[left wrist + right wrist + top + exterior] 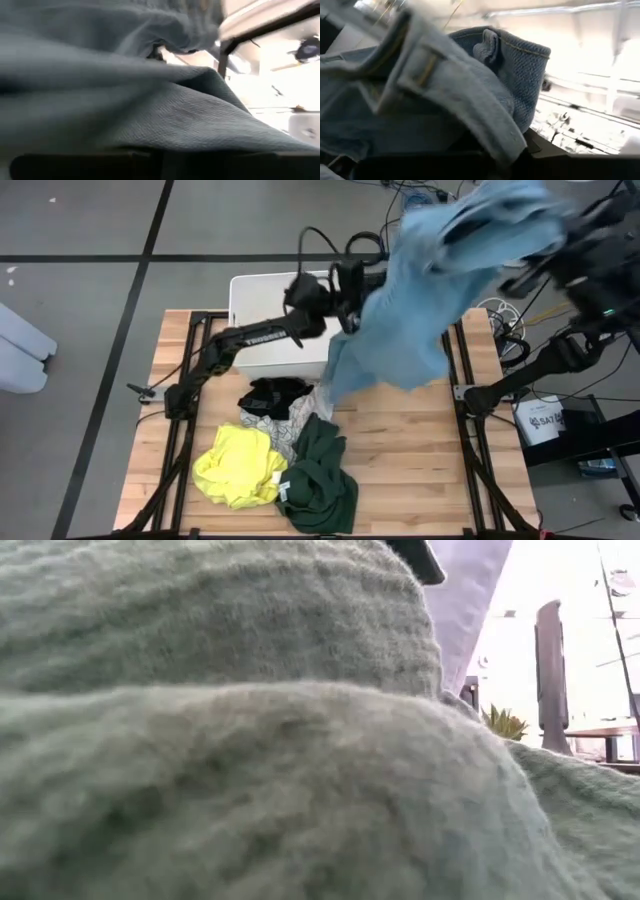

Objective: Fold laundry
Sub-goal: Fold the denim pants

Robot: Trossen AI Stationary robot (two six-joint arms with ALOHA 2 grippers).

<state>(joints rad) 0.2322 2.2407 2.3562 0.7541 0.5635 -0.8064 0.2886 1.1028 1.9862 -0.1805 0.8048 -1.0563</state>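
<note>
1. Blue garment (430,290), the biggest thing in the high view and nearest that camera, hangs in the air between both arms. It runs from the upper right, where the right gripper (560,245) is clamped shut on a thick hemmed edge (470,100), down and left to a loose tail just over the table (420,470) near the bin (260,310). Its long axis is that diagonal, with the tail pointing toward the pile.
2. Green garment (320,475) lies crumpled at the front of the table and fills the low view (250,740). The yellow one (238,465) touches it, and the black (275,395) and patterned (292,420) pieces lie just behind.
3. Left gripper (345,295) sits against the blue cloth's left edge above the bin. Cloth covers its wrist view (150,100), so I cannot tell whether it grips or stands open.
4. Risks, as I judge them: if the left side has no real hold, the cloth swings from one corner and bunches. The dangling tail could drag across the pile and snag the patterned piece, or drop into the bin.
</note>
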